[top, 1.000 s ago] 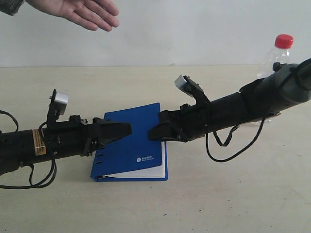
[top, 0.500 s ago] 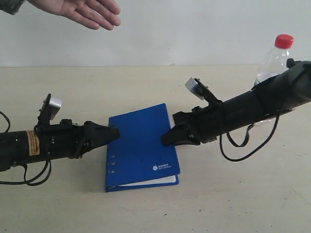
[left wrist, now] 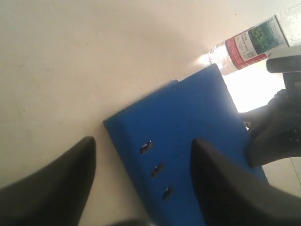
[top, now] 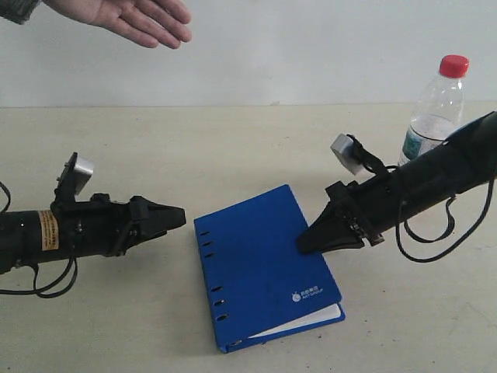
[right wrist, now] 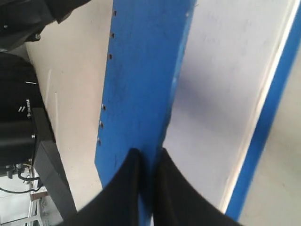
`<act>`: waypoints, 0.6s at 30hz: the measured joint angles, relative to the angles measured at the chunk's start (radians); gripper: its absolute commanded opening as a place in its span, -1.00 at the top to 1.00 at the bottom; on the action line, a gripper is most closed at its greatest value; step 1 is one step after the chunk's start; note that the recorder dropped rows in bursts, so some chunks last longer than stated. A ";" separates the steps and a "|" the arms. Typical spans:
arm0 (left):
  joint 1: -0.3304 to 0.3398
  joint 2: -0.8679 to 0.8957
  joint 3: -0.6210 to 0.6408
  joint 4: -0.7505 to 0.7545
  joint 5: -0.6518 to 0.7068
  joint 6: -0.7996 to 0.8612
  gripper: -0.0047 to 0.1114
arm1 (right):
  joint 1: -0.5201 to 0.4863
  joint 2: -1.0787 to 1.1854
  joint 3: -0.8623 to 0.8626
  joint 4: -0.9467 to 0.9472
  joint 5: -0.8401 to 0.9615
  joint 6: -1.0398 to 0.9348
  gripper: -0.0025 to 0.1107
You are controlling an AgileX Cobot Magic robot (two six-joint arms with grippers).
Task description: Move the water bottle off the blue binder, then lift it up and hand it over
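The blue binder (top: 260, 268) lies flat on the table, turned at an angle, with its ring holes toward the left arm and its white pages (right wrist: 225, 84) showing under the cover (right wrist: 141, 70). My right gripper (top: 304, 243) is shut on the cover's edge (right wrist: 148, 155). Just off the spine edge, my left gripper (top: 177, 217) stands open with nothing between its fingers (left wrist: 143, 143). The water bottle (top: 435, 105), clear with a red cap, stands upright on the table behind the right arm, apart from the binder; its label (left wrist: 254, 42) shows in the left wrist view.
A person's open hand (top: 132, 17) is held out with its palm toward the camera at the top left, above the far edge of the table. The right arm's cable (top: 423, 249) hangs in a loop near the bottle. Bare beige table (top: 233, 148) surrounds the binder.
The binder has slid right and toward the front, turning as the right gripper drew it along. The left gripper has come off the binder and pulled back left. The bottle is less covered by the right arm.
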 measured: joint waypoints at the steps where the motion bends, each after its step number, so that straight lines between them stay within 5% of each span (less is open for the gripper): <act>1: -0.003 0.000 0.000 0.000 0.000 -0.004 -0.14 | 0.004 0.000 0.000 0.000 0.001 0.004 0.89; 6: -0.015 0.000 0.000 0.011 0.002 -0.035 -0.15 | 0.050 0.000 0.000 0.002 -0.031 0.020 0.21; 8: -0.015 0.000 0.000 0.024 0.002 -0.045 -0.15 | 0.081 0.000 0.000 0.002 -0.042 0.020 0.11; 13: -0.017 0.000 0.000 0.060 -0.003 -0.049 -0.15 | 0.162 0.000 0.000 0.005 -0.083 0.003 0.28; 18: -0.017 0.000 0.000 0.071 -0.017 -0.051 -0.15 | 0.205 0.000 0.000 0.036 -0.098 -0.053 0.77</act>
